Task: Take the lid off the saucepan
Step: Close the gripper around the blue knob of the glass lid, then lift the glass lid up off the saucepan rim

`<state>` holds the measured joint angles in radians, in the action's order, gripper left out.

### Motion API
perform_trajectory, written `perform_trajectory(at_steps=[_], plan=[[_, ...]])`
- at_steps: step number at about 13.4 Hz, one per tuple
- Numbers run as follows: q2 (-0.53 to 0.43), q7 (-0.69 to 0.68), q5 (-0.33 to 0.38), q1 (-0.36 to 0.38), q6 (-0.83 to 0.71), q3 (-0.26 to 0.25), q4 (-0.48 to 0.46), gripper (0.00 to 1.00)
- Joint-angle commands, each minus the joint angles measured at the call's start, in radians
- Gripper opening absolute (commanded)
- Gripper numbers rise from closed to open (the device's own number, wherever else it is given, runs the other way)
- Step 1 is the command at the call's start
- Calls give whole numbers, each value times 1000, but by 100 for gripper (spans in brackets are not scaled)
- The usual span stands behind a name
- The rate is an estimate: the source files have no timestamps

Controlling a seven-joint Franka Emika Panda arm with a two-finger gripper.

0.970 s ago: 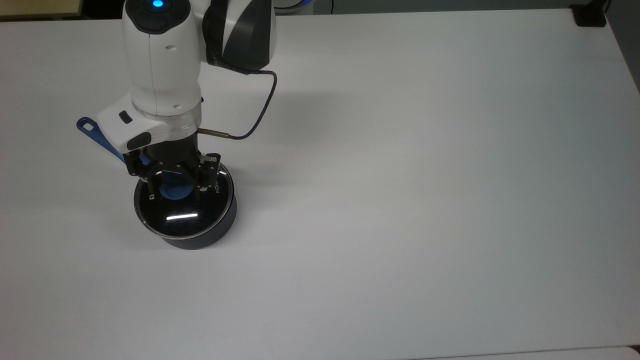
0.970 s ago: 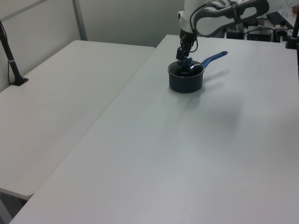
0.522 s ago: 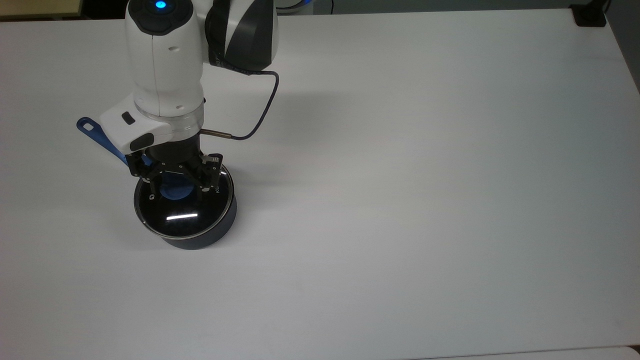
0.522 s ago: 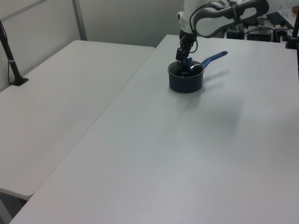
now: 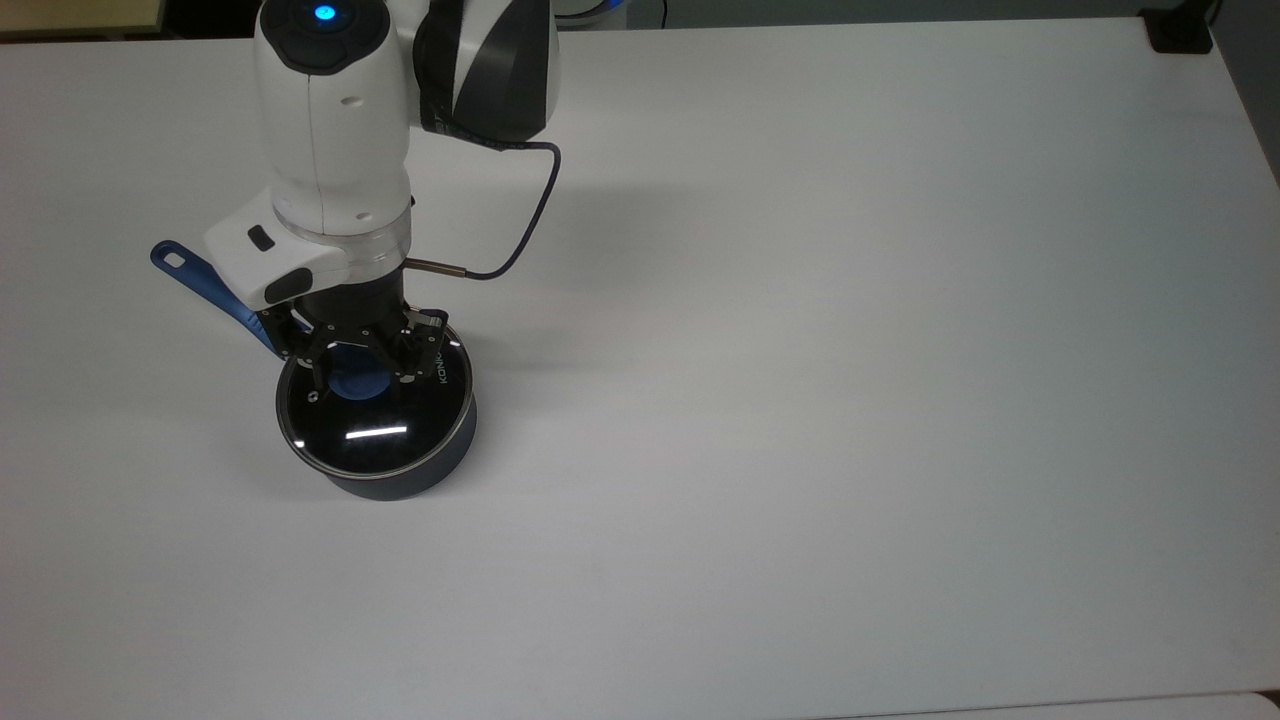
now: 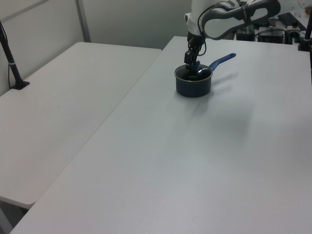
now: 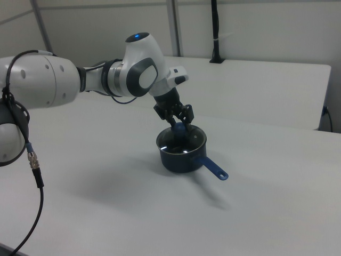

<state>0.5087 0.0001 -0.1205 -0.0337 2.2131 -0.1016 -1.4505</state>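
In the left part of the top view, a little above mid-height, my gripper [image 5: 354, 384] hangs straight down over the lid [image 5: 376, 420], one finger on either side of its blue knob [image 5: 356, 383]. The fingers look drawn in against the knob, so I judge I have hold of it, though how firmly I cannot tell. I come from directly above because the knob is the only part of the flat glass that offers a grip. The lid sits level on the saucepan [image 5: 410, 478], not yet lifted, with its metal rim resting all round the pot's edge. The pan's long handle [image 5: 205, 283] points away to the upper left of the top view, out from under my wrist, so it does not block the approach. The table [image 5: 850, 400] around is bare white.
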Motion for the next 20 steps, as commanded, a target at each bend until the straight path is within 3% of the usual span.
perform_trajectory(at_steps=[1,4,13,20], plan=[[-10,-9,1,11,-20,3,-7,39],[-16,-9,2,6,-20,3,-4,32],[-85,-6,7,2,-56,-10,-1,31],[-203,-6,7,66,-139,6,-119,31]])
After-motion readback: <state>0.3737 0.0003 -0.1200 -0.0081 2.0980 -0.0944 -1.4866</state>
